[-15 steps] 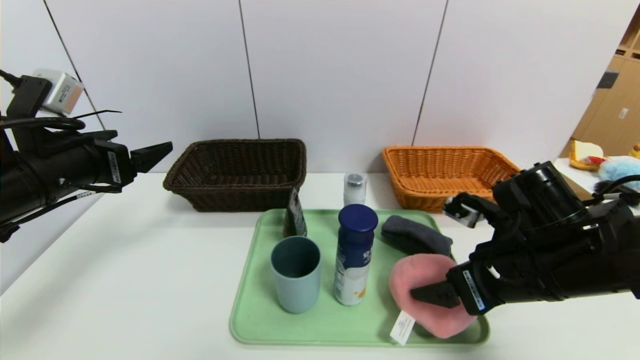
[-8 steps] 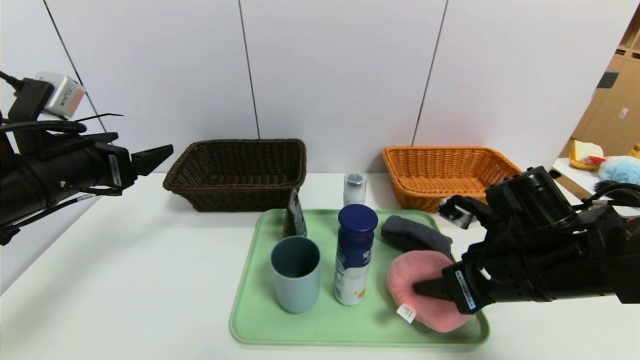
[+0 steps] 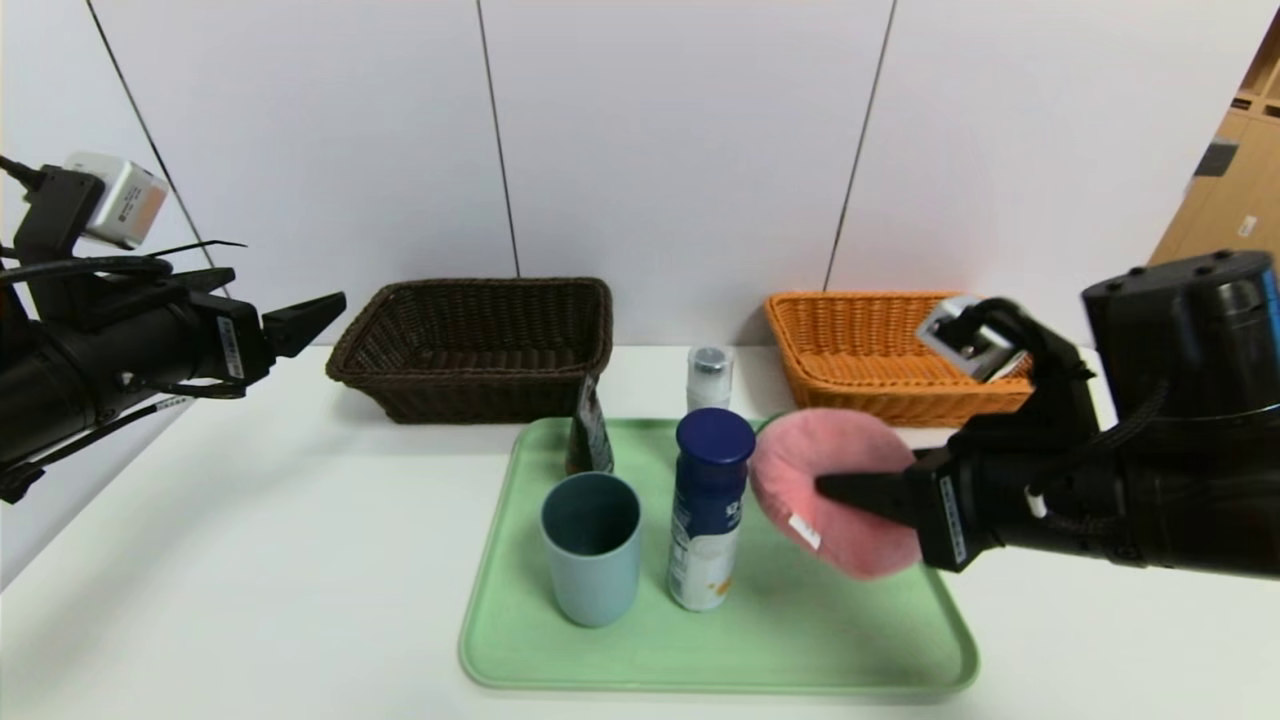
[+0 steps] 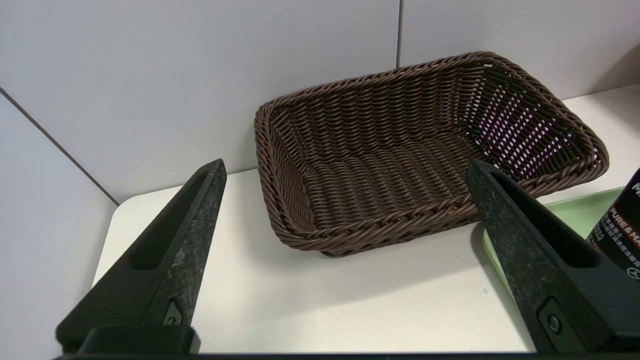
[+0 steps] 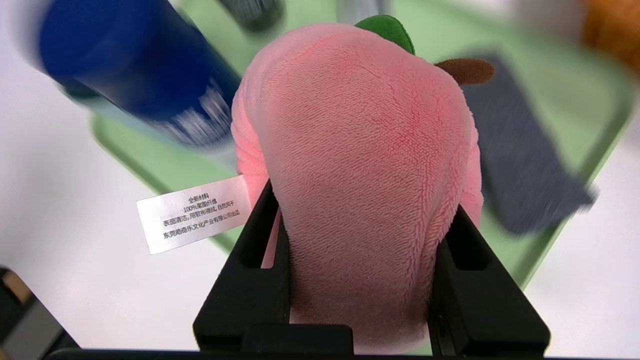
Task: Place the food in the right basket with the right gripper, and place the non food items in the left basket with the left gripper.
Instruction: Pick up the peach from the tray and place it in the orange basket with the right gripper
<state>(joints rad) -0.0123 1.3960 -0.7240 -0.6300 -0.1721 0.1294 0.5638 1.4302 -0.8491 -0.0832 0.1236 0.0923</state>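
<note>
My right gripper (image 3: 835,490) is shut on the pink plush peach (image 3: 815,475), holding it in the air above the green tray (image 3: 600,660); both jaws squeeze its sides (image 5: 360,165). The navy-capped white bottle (image 3: 708,520) stands on the tray just left of the peach. A grey-blue cup (image 3: 591,548), a black tube (image 3: 590,432) and a slim grey-capped bottle (image 3: 709,377) stand further left and back. The grey cloth (image 5: 520,165) lies on the tray under the peach. The orange basket (image 3: 880,350) is at the back right, the dark brown basket (image 3: 480,345) at the back left. My left gripper (image 4: 345,170) hangs open beside the brown basket (image 4: 415,155).
A white wall runs close behind both baskets. A side table with plush toys and a cardboard box (image 3: 1225,230) stands beyond the table's right end. Bare white tabletop (image 3: 250,560) lies left of the tray.
My right gripper has closed on the peach and lifted it off the tray, up and a little to the left. The left arm has barely moved.
</note>
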